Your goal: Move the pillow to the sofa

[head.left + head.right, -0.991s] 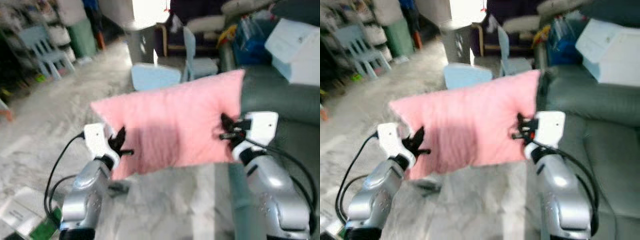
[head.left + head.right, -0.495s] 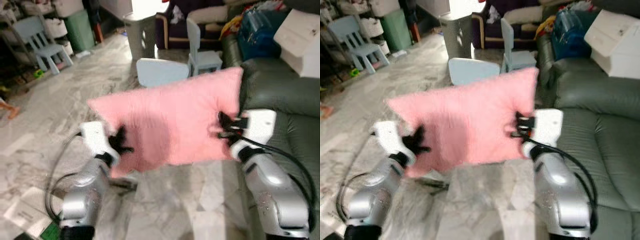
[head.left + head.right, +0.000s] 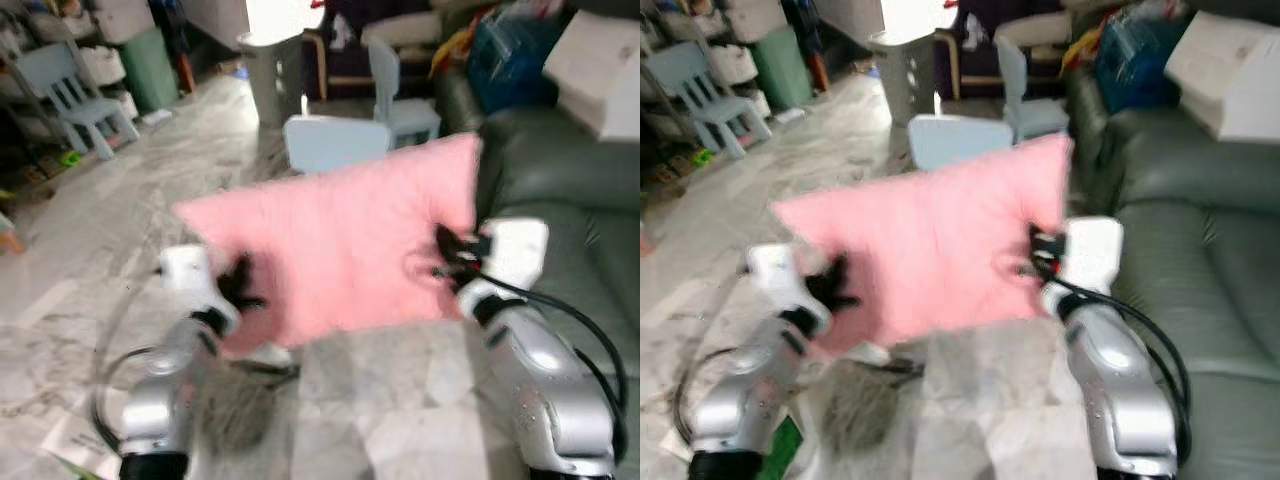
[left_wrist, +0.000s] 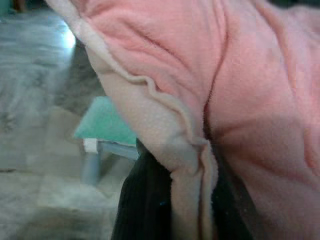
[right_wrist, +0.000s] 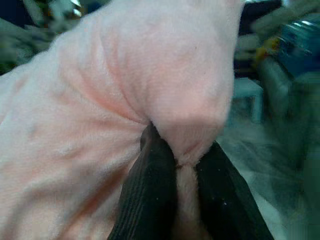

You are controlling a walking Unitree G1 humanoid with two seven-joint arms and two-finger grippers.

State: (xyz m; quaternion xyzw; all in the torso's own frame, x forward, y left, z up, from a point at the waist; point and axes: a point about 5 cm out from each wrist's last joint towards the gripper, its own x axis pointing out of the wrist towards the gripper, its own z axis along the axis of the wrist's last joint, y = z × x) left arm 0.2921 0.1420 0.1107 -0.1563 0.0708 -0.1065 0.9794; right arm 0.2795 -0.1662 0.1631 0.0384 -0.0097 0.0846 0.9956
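The soft pink fleece pillow [image 3: 345,250], held up over the marble floor [image 3: 90,230] beside the dark green leather sofa [image 3: 570,190], looks light and floppy, so the left gripper [image 3: 238,290] and right gripper [image 3: 447,258], fingers pinched on opposite edges, suit it.

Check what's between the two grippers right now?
The pink pillow spans the whole stretch. The left gripper pinches its one edge, the right gripper the other, held above the marble floor. Clearest in the left eye view.

Left claw [image 3: 240,287], right claw [image 3: 447,256] clamped, arms raised.
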